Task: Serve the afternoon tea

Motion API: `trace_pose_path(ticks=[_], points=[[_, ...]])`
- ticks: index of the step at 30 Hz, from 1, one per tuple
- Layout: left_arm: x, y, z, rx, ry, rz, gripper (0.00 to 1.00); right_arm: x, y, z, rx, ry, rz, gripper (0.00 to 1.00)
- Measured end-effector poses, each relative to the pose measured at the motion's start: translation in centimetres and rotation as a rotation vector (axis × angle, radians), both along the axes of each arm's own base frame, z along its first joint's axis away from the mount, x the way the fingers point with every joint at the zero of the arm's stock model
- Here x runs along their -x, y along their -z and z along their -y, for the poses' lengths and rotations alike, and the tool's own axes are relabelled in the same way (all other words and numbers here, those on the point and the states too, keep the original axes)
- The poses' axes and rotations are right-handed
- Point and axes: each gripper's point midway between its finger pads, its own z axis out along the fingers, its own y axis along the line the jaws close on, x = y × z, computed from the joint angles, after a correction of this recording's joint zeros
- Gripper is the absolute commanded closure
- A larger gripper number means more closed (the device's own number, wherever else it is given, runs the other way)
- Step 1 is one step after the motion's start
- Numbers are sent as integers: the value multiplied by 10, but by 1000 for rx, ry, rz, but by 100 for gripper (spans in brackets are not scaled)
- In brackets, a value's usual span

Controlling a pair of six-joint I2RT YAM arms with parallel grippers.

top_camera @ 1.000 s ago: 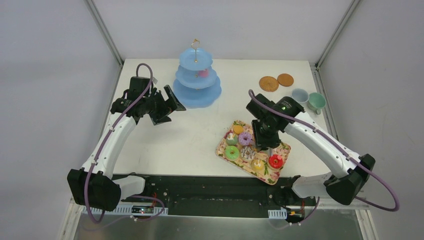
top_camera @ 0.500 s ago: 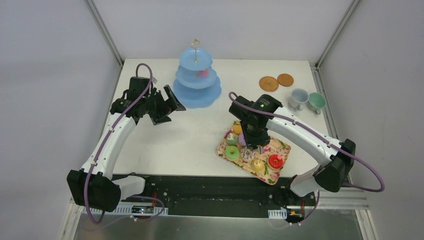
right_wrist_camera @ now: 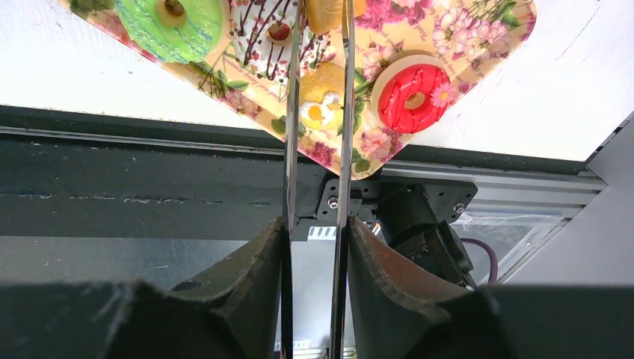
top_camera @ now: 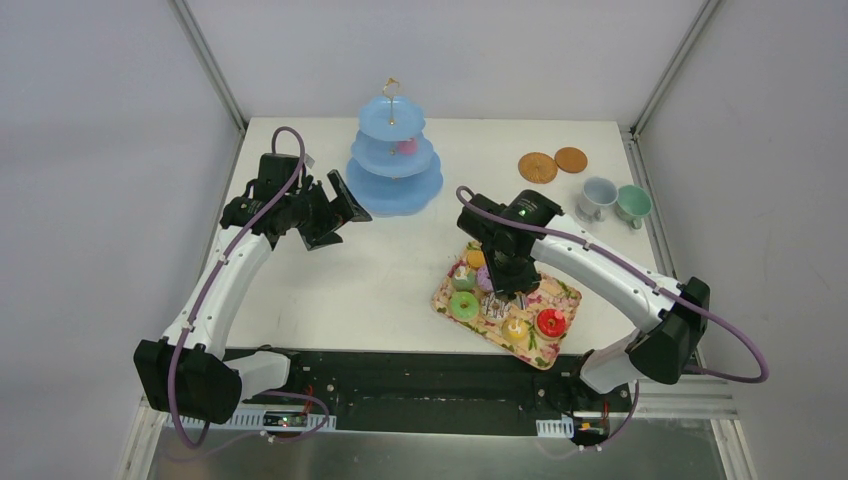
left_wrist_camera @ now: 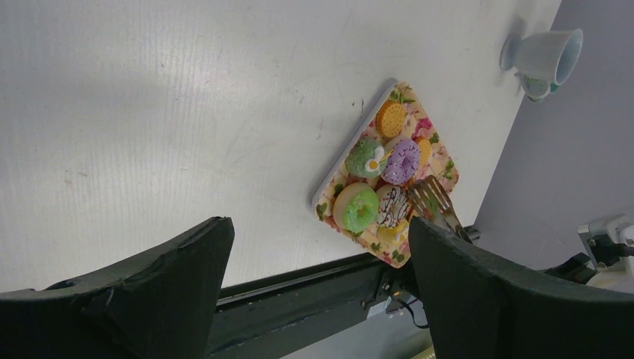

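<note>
Metal tongs sit clamped between the fingers of the right gripper, their blades reaching over the flowered tray at the near edge of the table. The toy sweets lie on that tray: a green donut, a white chocolate-striped donut, a red donut, a yellow daisy cupcake, a purple donut and an orange biscuit. One pink sweet rests on the blue tiered stand. The left gripper hangs beside the stand, jaws wide apart and empty.
</note>
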Motion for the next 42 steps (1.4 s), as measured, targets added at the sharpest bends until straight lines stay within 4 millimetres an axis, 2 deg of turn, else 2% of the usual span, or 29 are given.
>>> trace_pose_path(ticks=[12,22,34,42], points=[[-1,-1,0,4,-4,0,9,2,4,3,14,-1,-11,63],[-3,-1,1,14,-15,2,9,2,6,6,31,1,-9,80],[-2,-1,1,17,-19,-2,9,6,9,11,40,45,2,79],[-3,-1,1,19,-22,-2,9,3,0,13,17,73,44,81]])
